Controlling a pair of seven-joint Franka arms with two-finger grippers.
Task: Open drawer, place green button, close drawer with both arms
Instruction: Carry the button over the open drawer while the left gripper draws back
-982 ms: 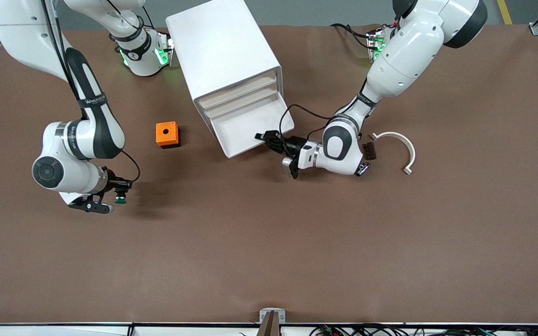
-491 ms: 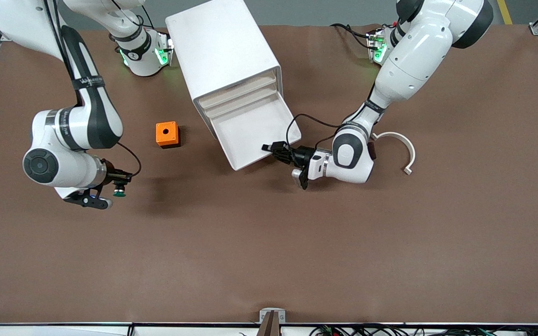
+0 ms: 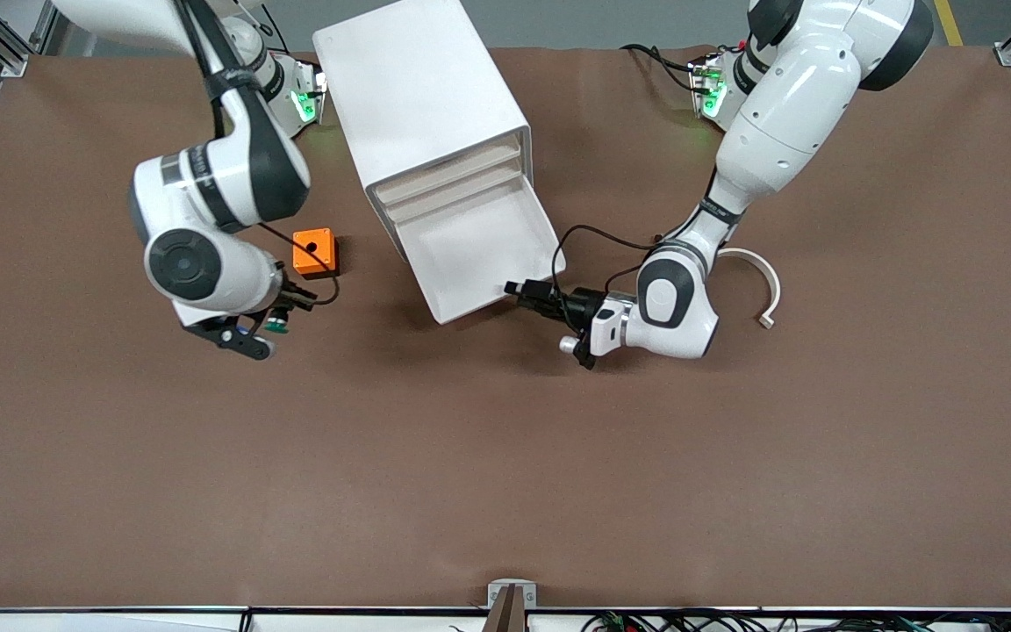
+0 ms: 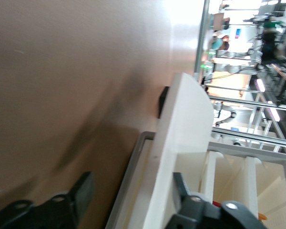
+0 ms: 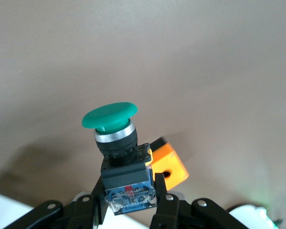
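Item 1, drawer (image 3: 479, 254): lowest of the cabinet (image 3: 418, 96) stack, pulled out, white tray bare inside.

Item 2, left gripper (image 3: 530, 297): at the drawer's front corner toward the left arm's end; in the left wrist view the fingers (image 4: 83, 193) stand apart on either side of the beige front panel (image 4: 181, 157), not clamped on it.

Item 3, button (image 5: 117, 143): green cap, black body, gripped by the closed fingers of the right gripper (image 3: 270, 323), held in the air over bare tabletop (image 3: 505, 456) just beside the orange box (image 3: 314, 252), well apart from the drawer.

Item 4, white curved part (image 3: 756, 281): on the tabletop near the left arm, not involved.

Step in hand, as judged: carrying the button to the open tray. Advice: pass the right gripper above the orange box and the tray rim, centre over the bare tray, lower close before releasing so the round cap does not roll. Left arm should draw clear of the tray, ready to push the front panel squarely.
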